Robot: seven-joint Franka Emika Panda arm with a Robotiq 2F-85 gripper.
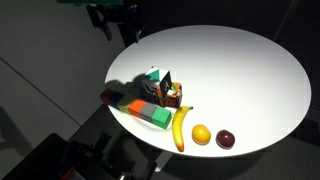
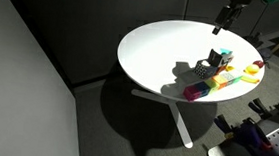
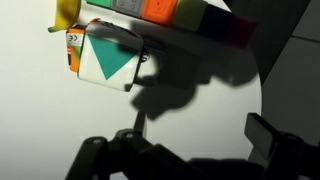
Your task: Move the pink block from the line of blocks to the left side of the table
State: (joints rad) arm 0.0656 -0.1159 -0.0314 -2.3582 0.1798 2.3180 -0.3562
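The gripper (image 1: 118,26) hangs high over the table (image 1: 250,70), jaws wide apart & empty. The pink block (image 2: 194,90) sits at one end of the line of blocks (image 2: 226,82). Best: come straight down w/ one finger on each free side, so the next block isn't bumped.

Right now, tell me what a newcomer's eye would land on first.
The bright round white table glows against a dark room. Near its edge sits a colourful cluster: the line of blocks with the pink block at one end, upright boxes and a banana alongside. The gripper hangs above, touching nothing.
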